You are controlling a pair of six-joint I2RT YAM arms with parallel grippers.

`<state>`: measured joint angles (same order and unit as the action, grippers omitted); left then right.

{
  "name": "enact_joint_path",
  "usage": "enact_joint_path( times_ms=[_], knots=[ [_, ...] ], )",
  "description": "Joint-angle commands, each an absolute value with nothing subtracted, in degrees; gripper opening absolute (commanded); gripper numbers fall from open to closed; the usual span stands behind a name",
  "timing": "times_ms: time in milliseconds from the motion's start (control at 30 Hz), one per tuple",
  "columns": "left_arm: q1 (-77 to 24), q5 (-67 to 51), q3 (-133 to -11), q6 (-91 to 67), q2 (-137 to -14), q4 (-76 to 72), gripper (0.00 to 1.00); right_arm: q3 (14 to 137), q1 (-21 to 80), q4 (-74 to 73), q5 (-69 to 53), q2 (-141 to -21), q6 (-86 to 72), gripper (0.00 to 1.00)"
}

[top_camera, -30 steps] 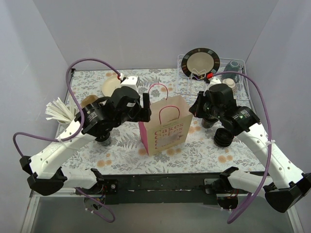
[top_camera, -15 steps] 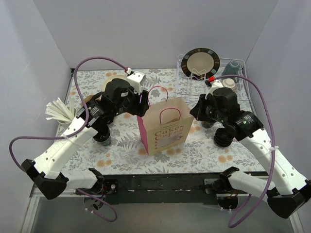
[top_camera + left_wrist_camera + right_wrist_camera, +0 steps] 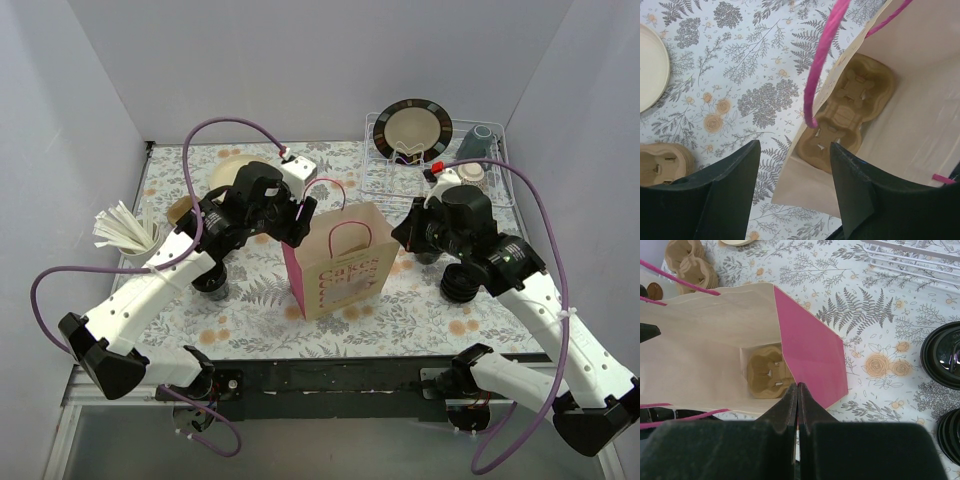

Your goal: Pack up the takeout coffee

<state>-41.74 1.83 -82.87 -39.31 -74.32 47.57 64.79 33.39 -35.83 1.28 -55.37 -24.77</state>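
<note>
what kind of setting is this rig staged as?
Probably a mock café takeout counter inside a white-walled test booth: a paper bag printed "Cakes" with a pulp cup carrier in it, a stack of black lids, and a wire dish rack behind.

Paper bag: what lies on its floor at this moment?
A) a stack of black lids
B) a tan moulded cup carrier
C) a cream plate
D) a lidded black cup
B: both wrist views look down into the open paper bag, and a tan moulded cup carrier lies flat on its floor with nothing standing in it.
</note>
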Motion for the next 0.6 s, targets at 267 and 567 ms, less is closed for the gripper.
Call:
enact_joint_path(
  times_ms=[267,567],
  knots=[
    [-38.76,0.09,-80.25,-34.72,-72.77,46.32,0.45,63.81,33.31,-37.53,0.35,-54.40,-22.06,0.01],
    [-38.32,-4.49,-79.89,-27.08,-73.39,43.17,0.00,65.30,33.31,-37.88,-3.25,-54.58,-20.48,0.20]
  ],
)
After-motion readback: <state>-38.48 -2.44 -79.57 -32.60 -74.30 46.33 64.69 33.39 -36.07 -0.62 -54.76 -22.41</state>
